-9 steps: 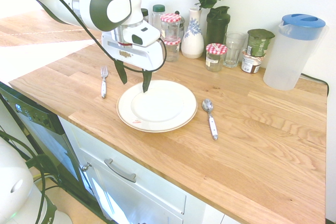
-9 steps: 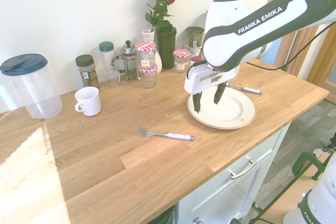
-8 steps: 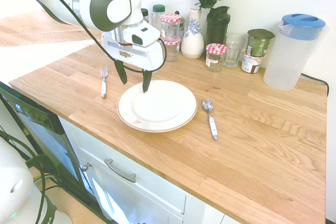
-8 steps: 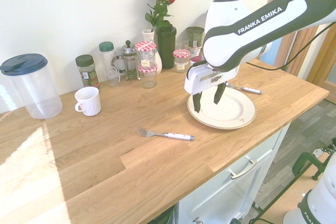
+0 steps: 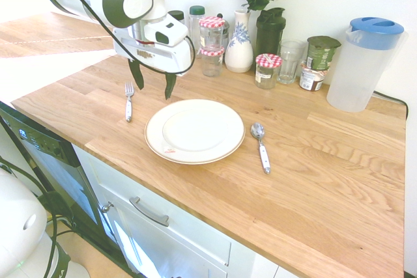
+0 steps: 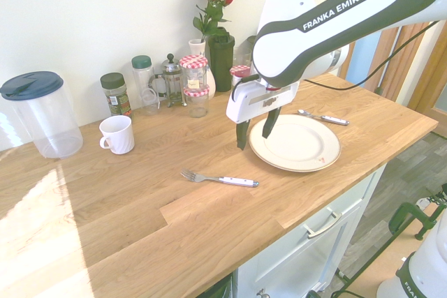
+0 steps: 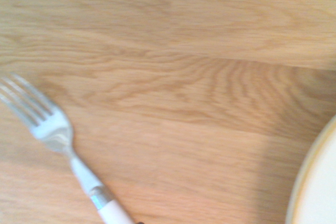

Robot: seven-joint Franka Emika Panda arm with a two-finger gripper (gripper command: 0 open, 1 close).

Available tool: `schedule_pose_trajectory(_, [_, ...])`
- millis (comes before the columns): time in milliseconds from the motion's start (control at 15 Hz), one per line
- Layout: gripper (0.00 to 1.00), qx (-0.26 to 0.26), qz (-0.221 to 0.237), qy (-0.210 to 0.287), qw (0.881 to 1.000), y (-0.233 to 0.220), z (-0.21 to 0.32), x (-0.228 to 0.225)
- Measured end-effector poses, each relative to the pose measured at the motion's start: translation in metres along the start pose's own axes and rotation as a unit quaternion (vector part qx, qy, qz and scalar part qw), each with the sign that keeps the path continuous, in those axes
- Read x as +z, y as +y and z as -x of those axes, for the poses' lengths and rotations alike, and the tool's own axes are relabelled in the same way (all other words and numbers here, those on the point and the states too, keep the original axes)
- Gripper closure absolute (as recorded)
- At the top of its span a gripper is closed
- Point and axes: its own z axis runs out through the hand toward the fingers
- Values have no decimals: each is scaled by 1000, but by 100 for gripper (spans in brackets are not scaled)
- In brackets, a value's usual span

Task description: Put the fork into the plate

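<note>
Hovering above the surface (image 5: 313, 161) between fork (image 5: 128, 101) and plate (image 5: 195, 130), the tool (image 5: 152, 83) is spread wide and empty; fork lies flat beside the plate, near the surface's front edge.

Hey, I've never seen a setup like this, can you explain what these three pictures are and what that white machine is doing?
It is a white robot arm ending in a gripper with two dark fingers, standing open and holding nothing. Two pictures come from cameras on opposite sides of the wooden kitchen counter; the close-up is from a camera on the arm's wrist, looking down. On the counter lie a small silver fork with a pale handle, a large round cream-white plate, and a metal spoon with a white handle beside the plate. The gripper hovers between fork and plate.
</note>
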Motion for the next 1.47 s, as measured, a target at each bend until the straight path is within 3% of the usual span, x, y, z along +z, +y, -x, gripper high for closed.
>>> schedule_pose_trajectory(400, [0,-114,2,-32,993,-25,55,12])
schedule_pose_trajectory(867, [0,-190,7,-21,981,-19,88,47])
schedule_pose_trajectory(933, [100,-198,6,-14,980,-20,93,50])
schedule_pose_trajectory(1467, [100,-206,11,21,978,-13,77,68])
